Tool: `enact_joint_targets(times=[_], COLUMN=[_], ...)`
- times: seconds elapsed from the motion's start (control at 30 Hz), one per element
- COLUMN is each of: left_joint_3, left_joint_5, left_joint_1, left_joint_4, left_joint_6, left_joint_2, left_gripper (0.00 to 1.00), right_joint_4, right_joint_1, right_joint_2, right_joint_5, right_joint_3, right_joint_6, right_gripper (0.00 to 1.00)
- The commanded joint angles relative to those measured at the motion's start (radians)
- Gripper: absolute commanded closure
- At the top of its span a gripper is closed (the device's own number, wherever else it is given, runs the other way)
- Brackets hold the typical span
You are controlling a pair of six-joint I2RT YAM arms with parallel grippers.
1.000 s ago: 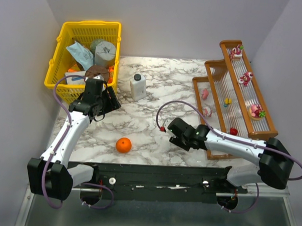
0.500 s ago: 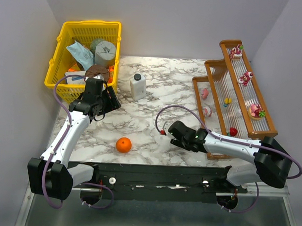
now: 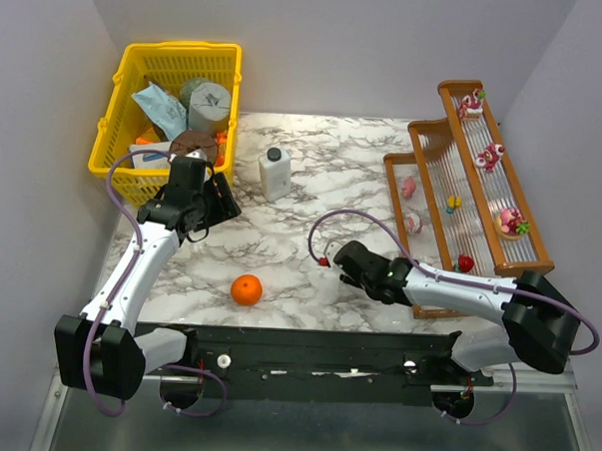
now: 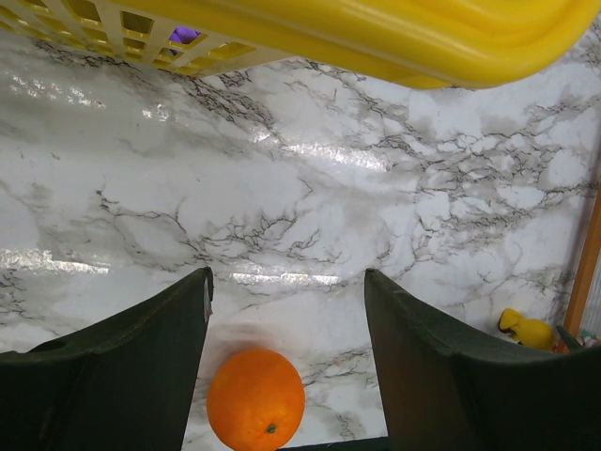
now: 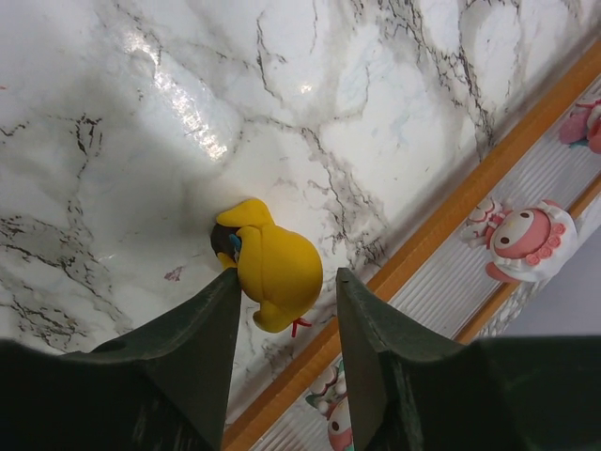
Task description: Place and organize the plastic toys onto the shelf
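In the right wrist view, our right gripper (image 5: 286,282) stands open around a yellow toy (image 5: 277,263) at frame centre. Its left finger touches the toy and its right finger is just apart. The toy lies on the marble table (image 5: 113,113) near the shelf (image 5: 451,211). Our left gripper (image 4: 286,282) is open and empty, with the orange ball (image 4: 255,399) at lower centre of its view
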Motion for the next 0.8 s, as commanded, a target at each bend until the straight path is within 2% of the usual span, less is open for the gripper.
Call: enact_joint_targets(times=[0.0,0.17,0.27,0.5,0.6,0.77], left_joint_3=[0.002,0.0,0.002,0.008,0.008,0.011], left_joint_5=[0.012,0.011,0.012,0.012,0.011,0.012], left_joint_1=[0.007,0.007,0.007,0.007,0.007,0.007], left_joint_4=[0.008,0.008,0.007,0.002,0.001,0.001], left_joint_6=[0.007,0.007,0.007,0.009,0.009,0.009], left_joint_2=[-0.007,-0.01,-0.01,-0.013,-0.016,-0.013], left_gripper=[0.26,0.26,0.26,0.26,0.26,0.26], right_joint_4=[0.03,0.033,0.026,-0.051,-0.094,-0.151], right_joint_1=[0.008,0.007,0.008,0.008,0.008,0.005], right_joint_2=[0.016,0.036,0.065,0.16,0.176,0.191], right_joint_5=[0.057,0.076,0.104,0.133,0.135,0.149], right_joint_3=[-0.01,-0.007,0.016,0.105,0.149,0.212], right_joint_6=[0.017,0.03,0.051,0.143,0.186,0.226], right_gripper=[0.49,0.51,0.61,0.96,0.99,0.99])
